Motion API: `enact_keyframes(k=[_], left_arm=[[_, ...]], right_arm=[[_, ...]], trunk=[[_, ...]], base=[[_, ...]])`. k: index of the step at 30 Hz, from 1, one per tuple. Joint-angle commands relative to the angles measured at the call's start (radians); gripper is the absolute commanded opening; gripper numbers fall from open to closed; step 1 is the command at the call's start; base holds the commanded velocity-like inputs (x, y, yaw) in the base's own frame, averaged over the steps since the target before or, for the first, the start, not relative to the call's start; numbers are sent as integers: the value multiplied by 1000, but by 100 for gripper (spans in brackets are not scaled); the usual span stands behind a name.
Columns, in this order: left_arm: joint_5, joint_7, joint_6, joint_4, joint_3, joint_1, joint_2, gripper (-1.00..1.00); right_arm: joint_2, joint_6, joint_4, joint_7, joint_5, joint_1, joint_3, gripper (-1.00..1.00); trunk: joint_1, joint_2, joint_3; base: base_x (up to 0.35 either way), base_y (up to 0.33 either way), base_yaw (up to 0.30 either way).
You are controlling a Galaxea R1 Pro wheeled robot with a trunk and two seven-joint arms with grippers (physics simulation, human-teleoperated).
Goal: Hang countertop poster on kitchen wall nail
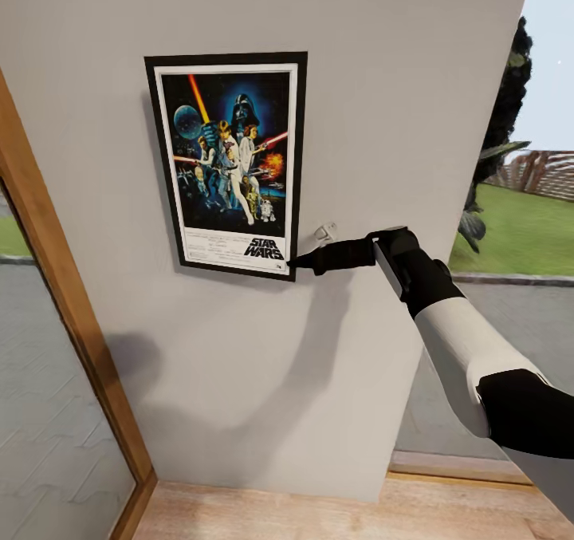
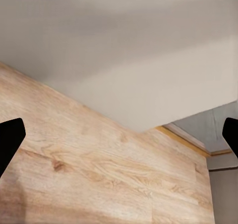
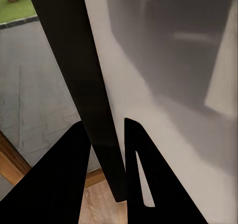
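**Poster against the wall, right gripper on its lower corner**

Head view: the poster (image 1: 227, 163) stands flat against the grey wall (image 1: 359, 109), long axis running 12 to 6 o'clock. The right gripper (image 1: 296, 262) reaches in from 3 o'clock and meets its lower right corner. A small pale fitting (image 1: 325, 232), possibly a nail, sits just beside that corner.

Left wrist view: the left gripper (image 2: 119, 139) has its 2 fingertips spread wide over wood floor (image 2: 89, 174), holding nothing.

Right wrist view: the 2 fingers (image 3: 64, 179) clamp the poster's dark edge (image 3: 74, 60), which runs straight away from them.
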Motion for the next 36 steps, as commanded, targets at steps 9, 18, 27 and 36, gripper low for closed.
enact_keyframes(k=[9,18,27,36], left_arm=[[-7,-3,-5,1,8,0,0,100],[-8,-3,-5,1,8,0,0,100],[-8,-3,-5,1,8,0,0,100],[-8,-3,-5,1,8,0,0,100]], right_arm=[[-1,7,-1,3,0,-1,1,-100],[-1,7,-1,3,0,-1,1,-100],[-1,7,-1,3,0,-1,1,-100],[0,7,-1,3,0,-1,1,-100]], trunk=[[1,-1,-1],[1,-1,-1],[1,-1,-1],[1,-1,-1]], base=[[15,0,0],[1,0,0],[49,0,0],[56,0,0]])
